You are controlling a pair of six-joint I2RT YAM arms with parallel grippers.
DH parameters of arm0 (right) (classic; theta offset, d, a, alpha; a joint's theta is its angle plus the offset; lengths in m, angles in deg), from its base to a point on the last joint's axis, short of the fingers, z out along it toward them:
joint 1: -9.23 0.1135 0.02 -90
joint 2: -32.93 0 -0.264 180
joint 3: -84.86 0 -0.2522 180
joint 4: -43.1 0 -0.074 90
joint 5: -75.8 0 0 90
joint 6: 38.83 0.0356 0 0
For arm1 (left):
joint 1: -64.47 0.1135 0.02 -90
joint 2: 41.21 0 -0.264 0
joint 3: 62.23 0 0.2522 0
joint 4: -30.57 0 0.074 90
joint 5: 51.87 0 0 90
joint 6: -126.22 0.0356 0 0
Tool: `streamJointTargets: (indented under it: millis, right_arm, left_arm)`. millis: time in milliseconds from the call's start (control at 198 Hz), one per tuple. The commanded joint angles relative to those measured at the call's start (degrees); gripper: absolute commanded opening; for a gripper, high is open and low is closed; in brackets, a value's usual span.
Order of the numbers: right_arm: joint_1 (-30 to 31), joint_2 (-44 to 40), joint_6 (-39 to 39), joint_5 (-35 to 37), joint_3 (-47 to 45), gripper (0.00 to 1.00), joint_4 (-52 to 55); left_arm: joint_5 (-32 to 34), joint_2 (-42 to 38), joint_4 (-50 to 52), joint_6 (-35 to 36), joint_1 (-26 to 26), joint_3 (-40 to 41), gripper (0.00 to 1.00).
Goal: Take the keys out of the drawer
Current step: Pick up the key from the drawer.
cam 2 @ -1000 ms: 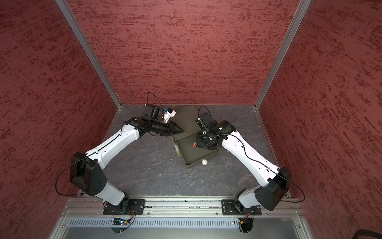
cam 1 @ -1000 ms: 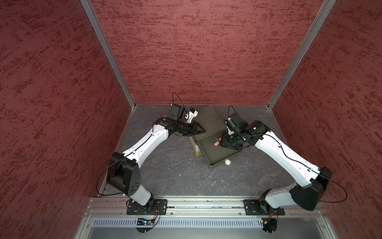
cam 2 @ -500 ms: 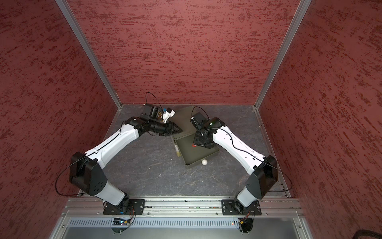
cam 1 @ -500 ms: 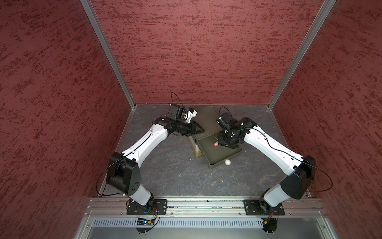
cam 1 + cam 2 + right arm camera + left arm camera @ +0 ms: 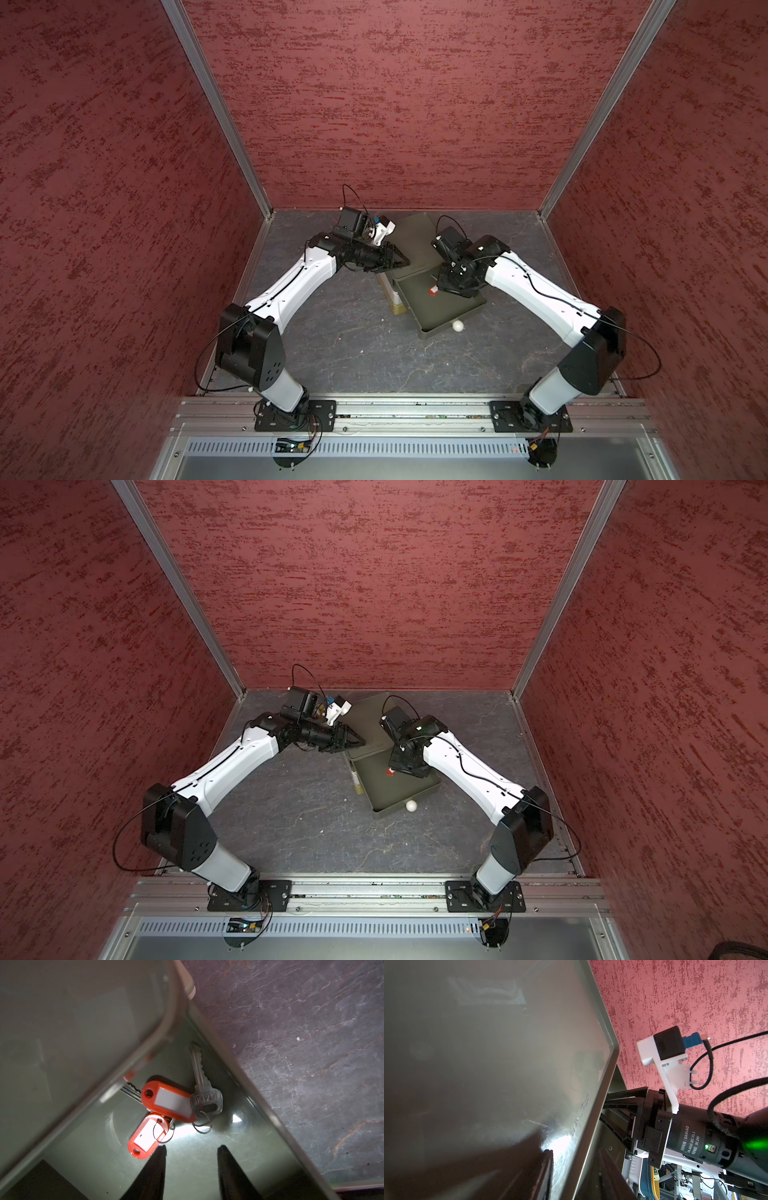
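While the left jaws, partly closed, rest against the olive metal cabinet [image 5: 411, 237], the right jaws hang apart just short of the keys [image 5: 168, 1101], which lie in the open drawer [image 5: 444, 311] beside its side wall. Reaching is the step in hand, I judge; next comes a low pinch on a glossy red plastic tag [image 5: 146, 1138] (two show, on thin wire rings), as the slick sheet-metal floor may let them slide.
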Motion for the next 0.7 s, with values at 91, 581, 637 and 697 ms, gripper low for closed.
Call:
streamJointTargets:
  millis: [91,581,637,697]
  right_arm:
    - [0.35,0.67,1.31,2.45,-1.65,0.42,-1.89]
    - [0.02,1.03,1.92,4.30,-3.83,0.37,-4.27]
    - [-0.16,1.09,1.90,4.27,-3.86,0.36,-4.59]
    - [-0.31,1.12,1.73,4.38,-3.94,0.35,-4.80]
  left_arm:
    - [4.14,3.03,7.92,2.09,0.72,1.77,0.38]
    - [3.40,3.80,8.36,2.80,1.25,1.68,0.38]
    - [3.35,3.81,8.45,2.77,1.29,1.62,0.38]
    - [3.36,3.82,8.46,2.86,1.42,1.70,0.38]
